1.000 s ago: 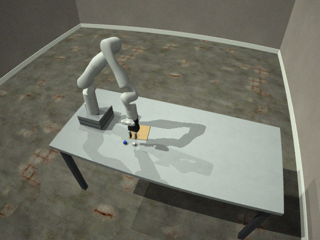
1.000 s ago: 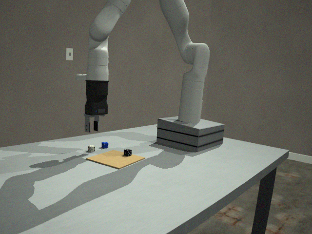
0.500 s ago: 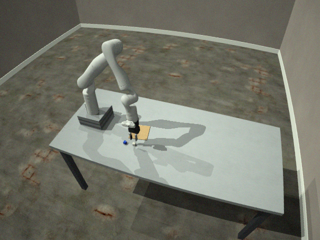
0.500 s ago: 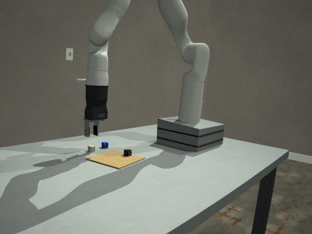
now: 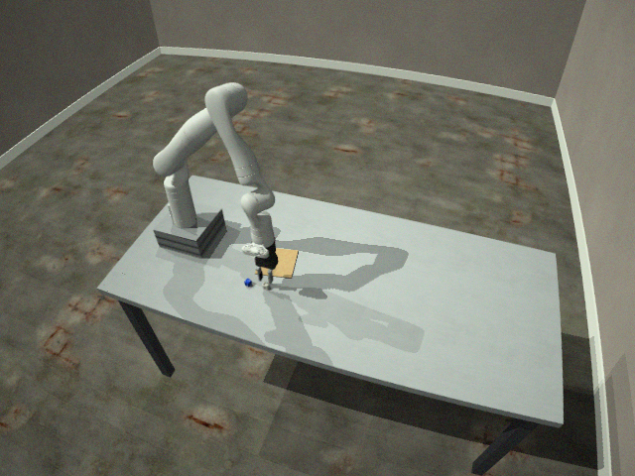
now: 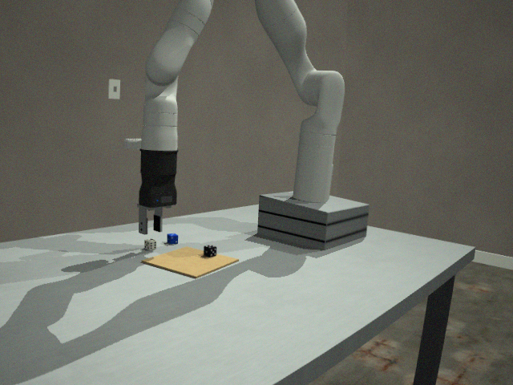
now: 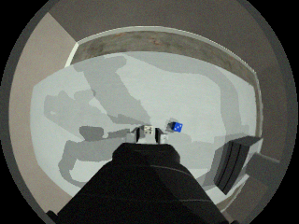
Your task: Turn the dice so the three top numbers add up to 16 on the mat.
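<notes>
One Die on the Mat, Two Off

In the exterior view, left to right: one gripper, two fingers parted and gripping nothing, hangs above one white die on one table; one blue die sits near it; one black die rests on one tan mat.
</notes>
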Robot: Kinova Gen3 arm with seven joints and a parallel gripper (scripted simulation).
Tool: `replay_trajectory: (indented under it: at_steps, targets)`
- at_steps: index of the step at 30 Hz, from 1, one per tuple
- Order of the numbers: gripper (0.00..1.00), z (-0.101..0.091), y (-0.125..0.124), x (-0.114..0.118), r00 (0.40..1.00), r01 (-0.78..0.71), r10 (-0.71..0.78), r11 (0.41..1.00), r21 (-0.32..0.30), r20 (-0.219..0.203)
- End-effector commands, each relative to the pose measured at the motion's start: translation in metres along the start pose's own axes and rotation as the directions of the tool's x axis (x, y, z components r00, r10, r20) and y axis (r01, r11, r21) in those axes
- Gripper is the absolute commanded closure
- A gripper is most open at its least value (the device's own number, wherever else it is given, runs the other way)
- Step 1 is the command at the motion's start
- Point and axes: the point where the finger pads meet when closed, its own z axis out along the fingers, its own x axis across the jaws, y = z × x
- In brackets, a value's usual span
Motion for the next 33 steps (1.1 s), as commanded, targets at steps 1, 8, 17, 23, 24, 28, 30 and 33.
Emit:
replay_trajectory:
  at_steps: [1,8,17,23,24,28,30,33]
  targets:
    - [0.30,0.0043,-0.0007,0.0016,1.000,-0.002,0.002,1.000,-0.001,-0.004]
    - [0.30,0.0089,-0.0008,0.0017,1.000,-0.002,0.002,1.000,-0.001,-0.004]
    - [0.30,0.0099,-0.0008,0.0017,1.000,-0.002,0.002,1.000,-0.001,-0.004]
    - [0.30,0.0099,-0.0008,0.0017,1.000,-0.002,0.002,1.000,-0.001,-0.004]
    - [0.30,0.0099,-0.0008,0.0017,1.000,-0.002,0.002,1.000,-0.001,-0.004]
    - [0.30,0.0099,-0.0008,0.0017,1.000,-0.002,0.002,1.000,-0.001,-0.004]
    - [0.30,0.0099,-0.0008,0.0017,1.000,-0.002,0.002,1.000,-0.001,-0.004]
    - [0.30,0.0099,-0.0008,0.0017,1.000,-0.002,0.002,1.000,-0.001,-0.004]
